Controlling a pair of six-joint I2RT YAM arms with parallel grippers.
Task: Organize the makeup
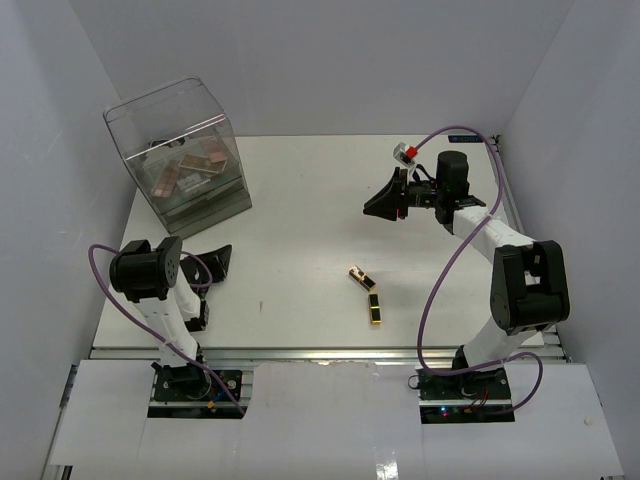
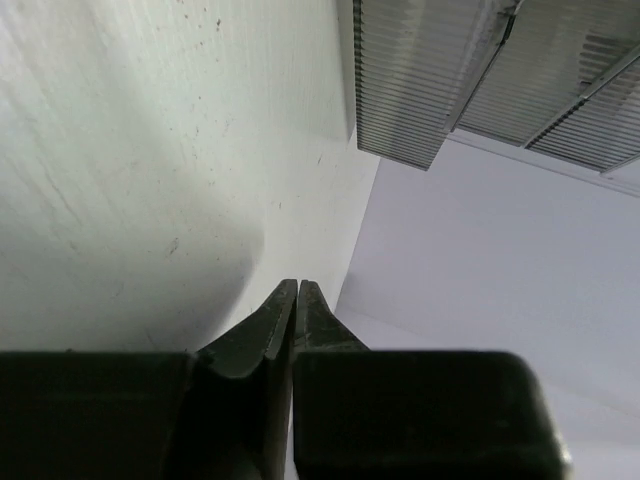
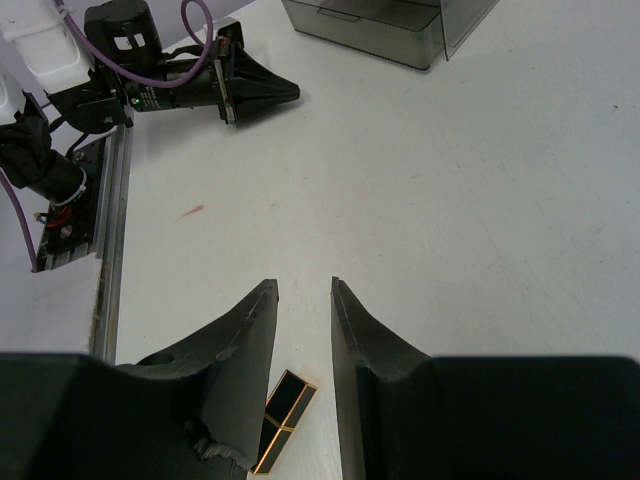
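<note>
Two slim black-and-gold lipstick tubes point(image 1: 358, 277) point(image 1: 375, 308) lie end to end near the table's middle front. In the right wrist view one tube point(image 3: 285, 415) shows on the table below and between my fingers, partly hidden by the left finger. My right gripper point(image 1: 372, 208) point(image 3: 303, 285) hangs open and empty above the table, behind the tubes. At the near left my left gripper point(image 1: 222, 258) point(image 2: 298, 285) point(image 3: 290, 94) is shut on nothing, low over the table. Pink-brown palettes point(image 1: 185, 170) lie inside the clear box.
The big clear plastic box point(image 1: 180, 155) point(image 2: 480, 80) point(image 3: 380, 25) stands at the back left, just beyond the left gripper. White walls close in the table on three sides. A metal rail point(image 1: 320, 352) runs along the near edge.
</note>
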